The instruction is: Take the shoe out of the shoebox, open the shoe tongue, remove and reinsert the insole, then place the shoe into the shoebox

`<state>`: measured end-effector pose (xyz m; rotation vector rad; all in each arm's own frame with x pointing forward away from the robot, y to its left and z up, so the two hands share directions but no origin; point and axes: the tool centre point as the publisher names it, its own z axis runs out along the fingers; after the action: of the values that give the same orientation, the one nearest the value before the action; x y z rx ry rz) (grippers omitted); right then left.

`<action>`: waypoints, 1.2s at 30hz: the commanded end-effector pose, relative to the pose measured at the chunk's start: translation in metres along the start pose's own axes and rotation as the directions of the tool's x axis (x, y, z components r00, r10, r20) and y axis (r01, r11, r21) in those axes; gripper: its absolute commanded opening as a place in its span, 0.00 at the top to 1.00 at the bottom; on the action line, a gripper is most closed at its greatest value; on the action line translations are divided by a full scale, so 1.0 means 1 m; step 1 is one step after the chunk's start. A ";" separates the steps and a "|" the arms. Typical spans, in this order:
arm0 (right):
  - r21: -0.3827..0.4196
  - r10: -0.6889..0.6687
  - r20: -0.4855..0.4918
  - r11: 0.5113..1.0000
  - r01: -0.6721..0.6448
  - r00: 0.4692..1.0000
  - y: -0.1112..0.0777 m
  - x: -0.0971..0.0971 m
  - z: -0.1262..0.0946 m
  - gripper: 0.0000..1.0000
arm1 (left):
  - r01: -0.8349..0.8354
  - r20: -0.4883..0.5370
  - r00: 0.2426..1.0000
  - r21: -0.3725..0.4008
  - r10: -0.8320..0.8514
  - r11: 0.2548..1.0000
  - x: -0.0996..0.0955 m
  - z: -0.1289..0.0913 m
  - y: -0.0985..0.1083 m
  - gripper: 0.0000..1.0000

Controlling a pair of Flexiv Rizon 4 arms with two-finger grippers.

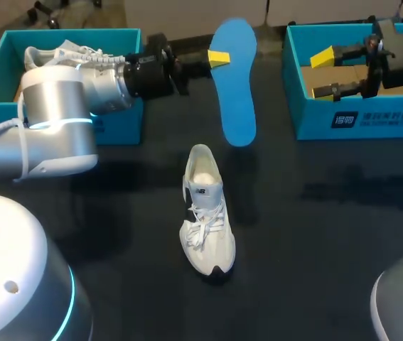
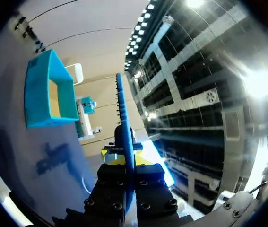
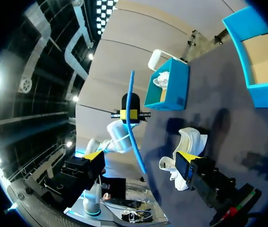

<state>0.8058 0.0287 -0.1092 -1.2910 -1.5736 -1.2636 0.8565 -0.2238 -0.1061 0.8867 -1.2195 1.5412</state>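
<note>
Over the dark matte table [image 1: 315,241], your head view finds the white mesh sneaker [image 1: 206,213] at centre, toe toward 6 o'clock, laces loose. At 12 o'clock from it, the left gripper [image 1: 217,59] is clamped on the flat, smooth blue insole [image 1: 234,92], held off the table. At 10 o'clock a teal cardboard left shoebox [image 1: 119,128] holds a second white shoe [image 1: 72,53]; at 2 o'clock the right gripper [image 1: 322,74] hangs over the right shoebox [image 1: 364,121], fingers apart. Your left wrist view shows the insole edge-on, a thin blade pinched between both fingers. Your right wrist view shows its gentle curve, and nothing between its own spread yellow tips.
</note>
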 end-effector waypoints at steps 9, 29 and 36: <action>0.002 0.001 0.002 1.000 -0.001 1.000 0.002 0.000 0.002 0.00 | -0.569 -0.079 0.821 -0.043 0.565 0.821 0.009 -0.020 -0.007 1.00; 0.002 0.001 0.002 1.000 -0.001 1.000 0.002 0.000 0.002 0.00 | -0.995 -0.202 0.068 -0.080 0.977 0.053 0.012 -0.033 -0.016 1.00; 0.002 0.001 0.002 1.000 -0.001 1.000 0.002 0.000 0.002 0.00 | -0.995 -0.202 0.068 -0.080 0.977 0.053 0.012 -0.033 -0.016 1.00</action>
<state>0.8064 0.0287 -0.1087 -1.2903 -1.5739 -1.2619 0.8679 -0.1889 -0.0987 -0.1492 -1.9245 2.2703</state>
